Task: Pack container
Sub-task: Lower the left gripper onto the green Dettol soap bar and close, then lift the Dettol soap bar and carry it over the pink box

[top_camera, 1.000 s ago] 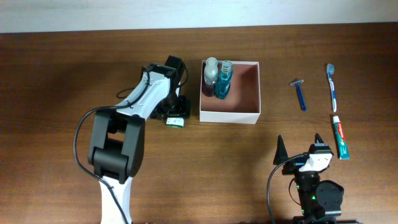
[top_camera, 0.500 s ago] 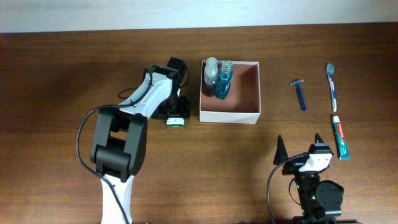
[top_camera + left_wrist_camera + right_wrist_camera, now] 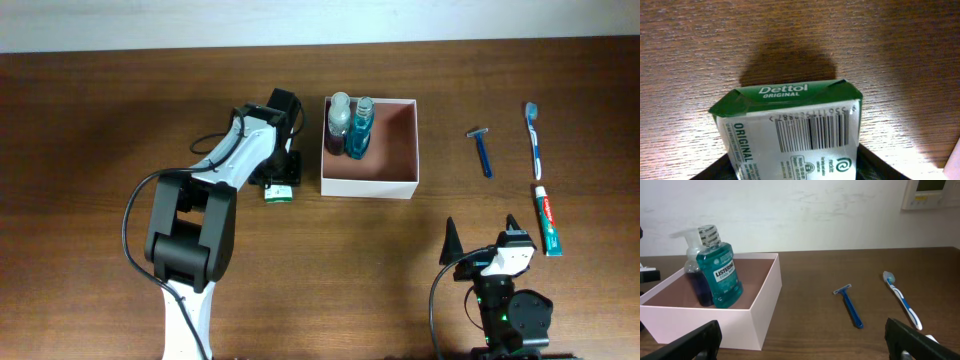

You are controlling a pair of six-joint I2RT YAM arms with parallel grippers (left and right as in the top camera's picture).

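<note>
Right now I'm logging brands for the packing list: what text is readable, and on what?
"Dettol ORIGINAL": end flap of the green soap box.
"ORIGINAL": its side.
"LISTERINE COOL": mouthwash bottle label; rest blurred.
Barcode digits, toothpaste tube print: too small to read.

White-walled container (image 3: 370, 182), open, upright

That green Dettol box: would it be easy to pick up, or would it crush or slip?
Probably easy. The soap box has flat faces and straight edges, so it should not roll when gripped or pushed. It looks like thin card with a slightly bowed end flap, so a hard squeeze might dent it. The printed surface looks smooth, so it could be a little slippery.
</note>
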